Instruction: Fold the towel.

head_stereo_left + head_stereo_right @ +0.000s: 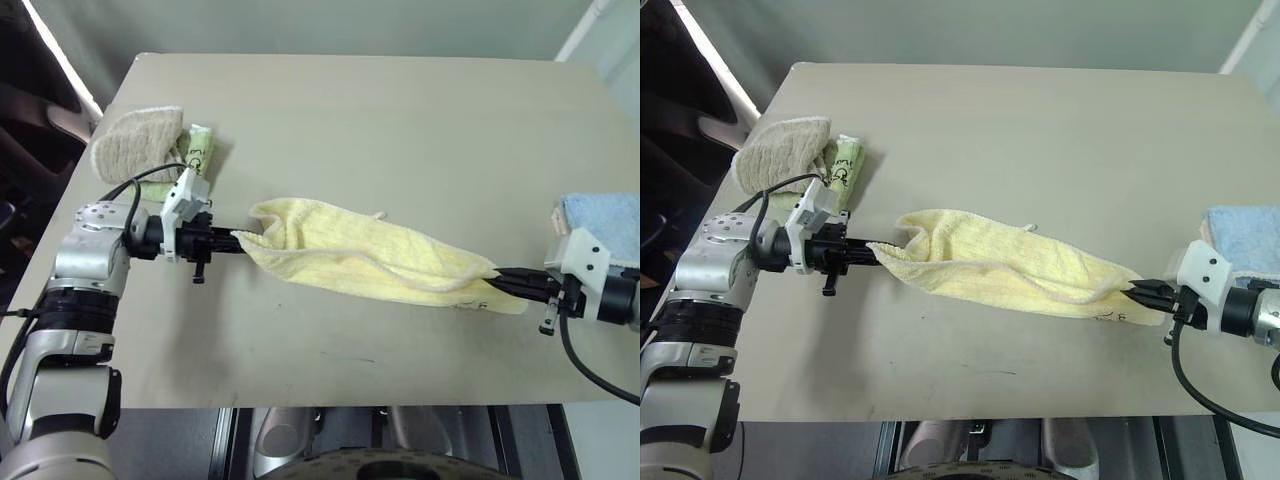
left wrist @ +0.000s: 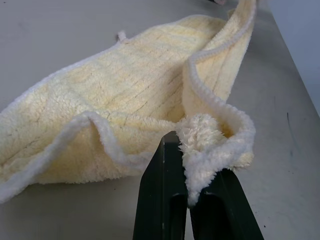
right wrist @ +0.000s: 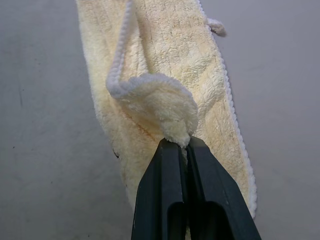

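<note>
Over the table (image 1: 400, 110), left gripper (image 1: 236, 241), right gripper (image 1: 497, 279) pinching opposite towel (image 1: 360, 255) ends

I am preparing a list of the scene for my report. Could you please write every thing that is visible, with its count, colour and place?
towel: one, pale yellow, stretched across the middle of the table, held at both ends.
beige-brown towel: one, folded, at the table's far left corner.
light green towel: one, under and beside the beige-brown towel, with dark print.
light blue towel: one, folded, at the table's right edge.
table: one, beige, under everything.
left end effector: one, black fingers, shut on the towel's left end.
right end effector: one, black fingers, shut on the towel's right end.
</note>
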Robot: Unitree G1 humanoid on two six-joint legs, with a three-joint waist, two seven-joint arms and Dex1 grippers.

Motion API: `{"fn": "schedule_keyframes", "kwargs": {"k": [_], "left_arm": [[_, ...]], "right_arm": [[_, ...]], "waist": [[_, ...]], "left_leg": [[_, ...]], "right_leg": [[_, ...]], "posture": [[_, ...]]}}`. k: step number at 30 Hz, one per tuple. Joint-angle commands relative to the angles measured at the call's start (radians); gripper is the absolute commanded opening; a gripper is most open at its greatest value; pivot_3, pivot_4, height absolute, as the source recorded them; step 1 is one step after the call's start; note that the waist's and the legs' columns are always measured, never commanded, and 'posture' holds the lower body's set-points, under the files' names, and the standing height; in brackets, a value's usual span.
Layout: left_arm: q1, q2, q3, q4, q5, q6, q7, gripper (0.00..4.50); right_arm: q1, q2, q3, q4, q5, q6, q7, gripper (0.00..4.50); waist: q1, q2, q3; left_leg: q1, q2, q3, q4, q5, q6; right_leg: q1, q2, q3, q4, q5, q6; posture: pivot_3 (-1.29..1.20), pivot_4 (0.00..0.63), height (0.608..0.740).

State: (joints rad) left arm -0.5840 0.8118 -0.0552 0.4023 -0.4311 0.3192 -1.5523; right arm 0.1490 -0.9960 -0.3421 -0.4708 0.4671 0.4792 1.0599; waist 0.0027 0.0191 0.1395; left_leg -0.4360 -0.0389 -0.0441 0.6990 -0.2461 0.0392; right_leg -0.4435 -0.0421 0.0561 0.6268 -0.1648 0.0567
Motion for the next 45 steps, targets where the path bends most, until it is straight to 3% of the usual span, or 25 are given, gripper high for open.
{"fn": "schedule_keyframes", "kwargs": {"k": [1,20,22,24,26,28,30,32,36,45], "left_arm": [[-0.013,0.004,0.031,-0.001,-0.004,-0.015,-0.018,0.02],[-0.013,0.003,0.031,-0.001,-0.003,-0.015,-0.019,0.02],[-0.31,-0.034,0.069,0.251,0.035,-0.07,0.092,0.02],[-0.45,-0.064,0.082,0.39,0.056,-0.101,0.128,0.02],[-0.472,-0.083,0.075,0.438,0.068,-0.117,0.114,0.02],[-0.484,-0.1,0.074,0.47,0.086,-0.13,0.117,0.02],[-0.488,-0.115,0.075,0.488,0.103,-0.14,0.111,0.02],[-0.491,-0.125,0.076,0.498,0.116,-0.15,0.094,0.02],[-0.52,-0.128,0.077,0.546,0.159,-0.198,0.109,0.02],[-0.557,-0.062,0.05,0.581,0.249,-0.258,0.031,0.02]], "right_arm": [[-0.006,-0.002,-0.023,-0.01,0.008,-0.001,-0.005,0.0],[-0.007,-0.001,-0.023,-0.011,0.007,0.001,-0.004,0.0],[-0.521,0.062,0.073,0.406,-0.151,-0.157,-0.207,0.0],[-0.757,0.099,0.127,0.613,-0.23,-0.245,-0.278,0.0],[-0.787,0.113,0.142,0.669,-0.247,-0.277,-0.262,0.0],[-0.799,0.122,0.147,0.697,-0.25,-0.294,-0.251,0.0],[-0.794,0.126,0.15,0.696,-0.249,-0.305,-0.245,0.0],[-0.793,0.126,0.15,0.699,-0.247,-0.316,-0.239,0.0],[-0.816,0.129,0.151,0.743,-0.261,-0.373,-0.253,0.0],[-0.843,0.152,0.128,0.809,-0.251,-0.503,-0.261,0.0]], "waist": [[0.0,0.0,0.0],[0.0,0.0,0.0],[-0.008,-0.006,0.004],[-0.01,0.002,0.014],[-0.009,0.002,0.006],[-0.007,0.004,-0.007],[-0.005,0.008,-0.008],[-0.004,0.009,-0.007],[-0.004,0.009,-0.007],[-0.004,0.009,-0.007]], "left_leg": [[0.0,0.0,0.0,0.0,0.0,0.0],[0.0,0.0,0.0,0.0,0.0,0.0],[0.003,0.0,0.0,0.0,0.0,0.0],[-0.001,-0.001,0.002,0.008,-0.001,0.015],[-0.006,-0.006,0.001,0.002,0.008,0.023],[0.004,-0.001,-0.001,-0.003,0.0,0.018],[0.011,0.0,-0.002,-0.003,-0.002,0.009],[0.004,0.0,-0.001,-0.003,0.0,0.004],[-0.028,0.0,0.0,0.001,0.001,0.002],[-0.028,0.0,-0.001,0.0,0.001,0.004]], "right_leg": [[0.0,0.0,0.0,0.0,0.0,0.0],[0.0,0.0,0.0,0.0,0.0,0.0],[0.002,0.0,0.0,0.0,0.0,-0.001],[0.0,-0.001,0.001,-0.001,0.018,0.0],[-0.008,-0.007,0.001,-0.002,0.022,0.002],[0.003,-0.004,-0.003,-0.005,0.015,0.001],[0.01,-0.002,-0.003,-0.001,0.005,0.01],[0.003,-0.002,-0.003,0.001,0.001,0.011],[-0.027,-0.002,-0.003,-0.001,0.002,0.013],[-0.025,-0.002,-0.003,-0.008,0.009,0.013]], "posture": [[0.0,0.15,0.733],[0.0,0.15,0.733],[0.0,0.15,0.733],[0.0,0.15,0.733],[0.0,0.15,0.733],[0.0,0.15,0.733],[0.0,0.15,0.733],[0.0,0.15,0.733],[0.0,0.15,0.733],[0.0,0.15,0.733]]}}
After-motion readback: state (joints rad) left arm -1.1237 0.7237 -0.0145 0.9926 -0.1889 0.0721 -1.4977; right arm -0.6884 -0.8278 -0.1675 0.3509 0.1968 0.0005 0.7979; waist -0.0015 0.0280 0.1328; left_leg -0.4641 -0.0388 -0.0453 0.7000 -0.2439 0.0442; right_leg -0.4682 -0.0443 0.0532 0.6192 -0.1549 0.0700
